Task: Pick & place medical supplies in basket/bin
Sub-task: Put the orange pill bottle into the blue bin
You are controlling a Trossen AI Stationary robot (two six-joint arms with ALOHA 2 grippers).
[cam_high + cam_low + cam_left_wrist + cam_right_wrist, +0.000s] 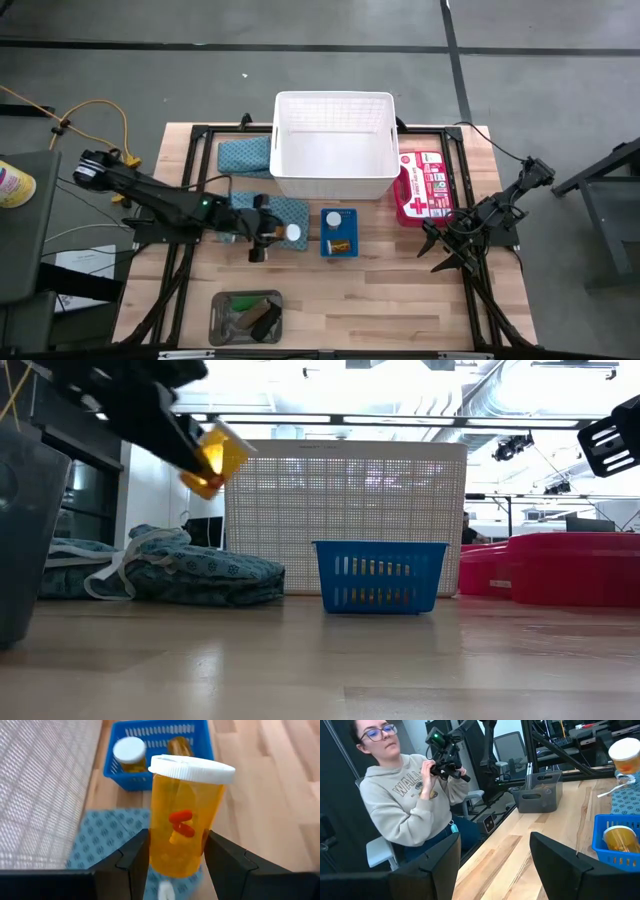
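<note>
Left gripper (pixel 172 857) lifts an orange pill bottle (pixel 186 822) above a teal patterned cloth (pixel 288 212).

Its fingers pinch the white-capped bottle's sides, at about 9 o'clock from the small blue basket (pixel 339 246), which holds two more bottles. The white mesh basket (pixel 334 180) sits at 12 o'clock. The right gripper (pixel 447 259) waits at 3 o'clock, fingers spread, empty.

Dark jointed arms, black fingers (pixel 135 865)
</note>
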